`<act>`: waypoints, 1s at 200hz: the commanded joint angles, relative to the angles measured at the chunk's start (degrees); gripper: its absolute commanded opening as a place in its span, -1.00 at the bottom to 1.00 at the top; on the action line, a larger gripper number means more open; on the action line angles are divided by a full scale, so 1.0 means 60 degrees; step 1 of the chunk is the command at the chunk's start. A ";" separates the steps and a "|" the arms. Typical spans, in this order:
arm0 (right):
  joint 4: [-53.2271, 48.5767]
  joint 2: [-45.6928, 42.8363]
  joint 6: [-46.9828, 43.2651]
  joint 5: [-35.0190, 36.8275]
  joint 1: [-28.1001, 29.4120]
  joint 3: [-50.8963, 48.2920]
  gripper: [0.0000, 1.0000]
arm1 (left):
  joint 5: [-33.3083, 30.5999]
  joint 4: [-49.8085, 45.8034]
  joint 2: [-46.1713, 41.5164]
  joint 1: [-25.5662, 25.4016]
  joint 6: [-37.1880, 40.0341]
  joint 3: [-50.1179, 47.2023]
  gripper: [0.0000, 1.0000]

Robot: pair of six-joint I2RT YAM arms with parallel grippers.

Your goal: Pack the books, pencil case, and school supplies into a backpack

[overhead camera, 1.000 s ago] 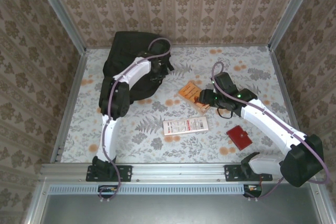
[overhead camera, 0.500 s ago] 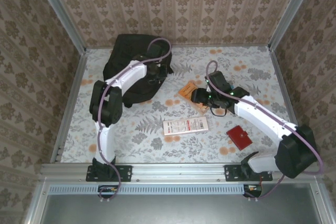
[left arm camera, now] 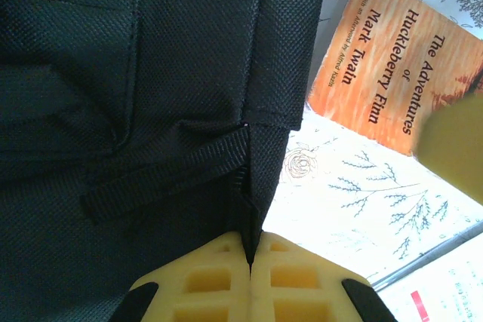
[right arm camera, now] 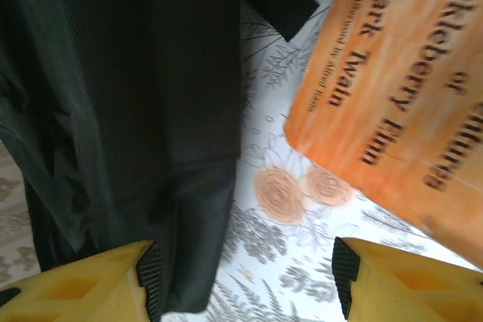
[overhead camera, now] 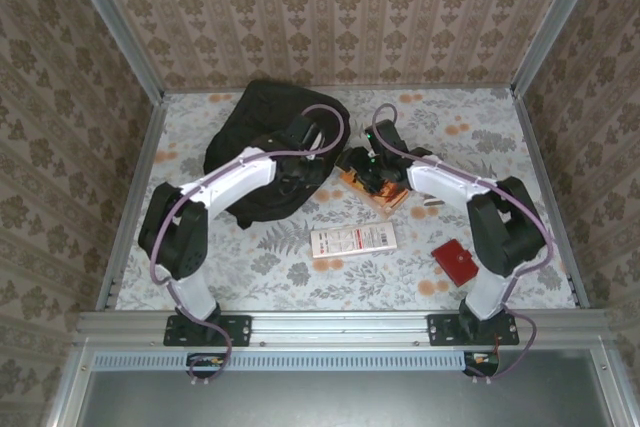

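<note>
**A:** Black woven fabric is what the left gripper (left arm camera: 249, 250) has. Its jaws are pressed together on an edge seam of the backpack (left arm camera: 151, 73), with a webbing strap (left arm camera: 166, 175) just ahead of the tips.

**B:** And the right gripper (right arm camera: 241, 277)?

**A:** Its jaws are spread with nothing held. Between them are bare flowered table (right arm camera: 279, 209) and the hem of the bag, which lies beneath the jaw on that side. The orange book (right arm camera: 400, 88) lies flat ahead of the other jaw, close to the bag but not touching it.

**B:** So the book goes next?

**A:** I'd judge not; the bag's edge is next. The right jaws need to shift sideways until the bag's hem sits between them, not the book's near corner.

**B:** It's thin and flat. That makes for a hard pinch.

**A:** Then leave it where it lies, and close on the bag's edge beside the left gripper.

**B:** And the left?

**A:** It should hold the seam firmly and lift it away from the table, so the mouth gapes towards the right jaws. I can't tell whether the zip is open.
</note>
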 commanded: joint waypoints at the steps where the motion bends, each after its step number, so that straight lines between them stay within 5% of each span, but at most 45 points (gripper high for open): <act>1: 0.1149 0.0489 0.1169 -0.0685 0.0069 0.0541 0.30 | 0.0297 0.0933 -0.0389 0.0023 0.0298 -0.0226 -1.00; 157: 0.2410 0.2524 0.1902 -0.1285 0.0869 0.1977 0.31 | 0.1106 0.1724 -0.0691 -0.0053 0.0289 -0.0726 -1.00; 177: 0.2334 0.2709 0.1872 -0.1196 0.0951 0.2142 0.21 | 0.1124 0.1790 -0.0752 -0.0058 0.0304 -0.0806 -1.00; 200: 0.2304 0.2879 0.1860 -0.1135 0.0998 0.2290 -0.14 | 0.1165 0.1787 -0.0755 -0.0072 0.0340 -0.0801 -1.00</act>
